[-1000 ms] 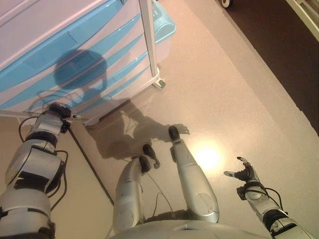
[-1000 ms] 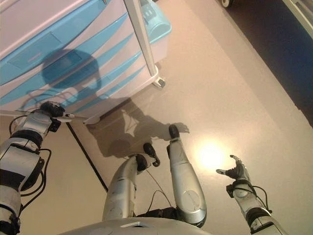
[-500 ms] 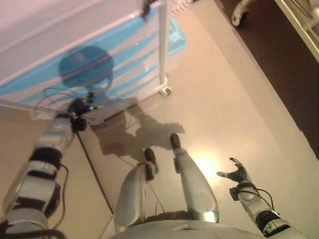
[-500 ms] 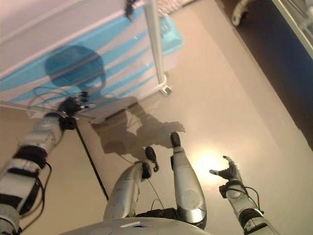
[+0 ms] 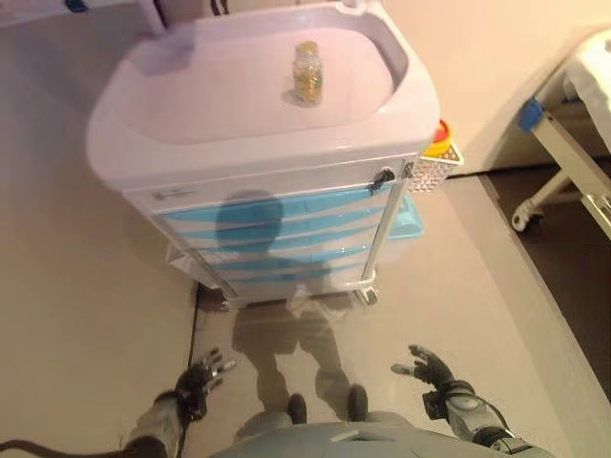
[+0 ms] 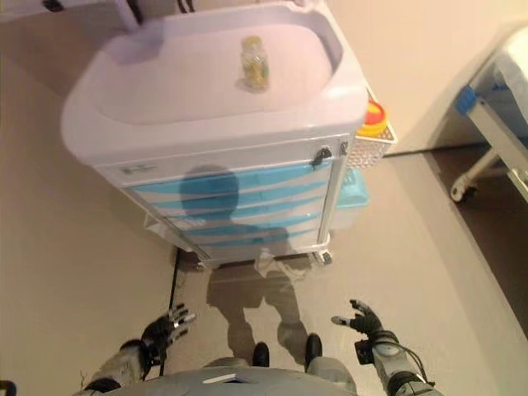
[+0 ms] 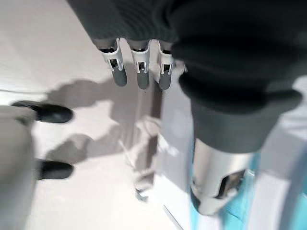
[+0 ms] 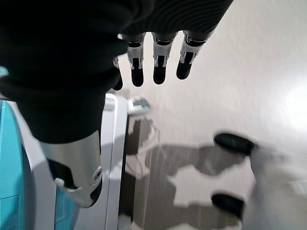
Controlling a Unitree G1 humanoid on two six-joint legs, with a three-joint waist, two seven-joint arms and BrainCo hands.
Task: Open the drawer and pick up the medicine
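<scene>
A white cart (image 5: 115, 143) with several blue drawers (image 5: 286, 239), all closed, stands ahead of me. On its recessed top stands a small clear medicine bottle (image 5: 306, 72) with yellow contents. My left hand (image 5: 198, 377) hangs low over the floor, in front of the cart's lower left corner, fingers spread and holding nothing. My right hand (image 5: 427, 367) is low at the right, also open and apart from the cart. In the wrist views the left fingers (image 7: 139, 76) and the right fingers (image 8: 158, 67) are straight, with the cart's base and floor past them.
A mesh basket with a yellow and red container (image 5: 437, 143) hangs on the cart's right side. A light blue bin (image 5: 409, 218) sits behind the cart's right leg. A bed frame on castors (image 5: 563, 143) stands at the right. Bare floor lies between me and the cart.
The camera has swung up, so the whole cart and its top now show. My left hand has moved away from the cart's lower edge and still hangs low; the right hand stays low.
</scene>
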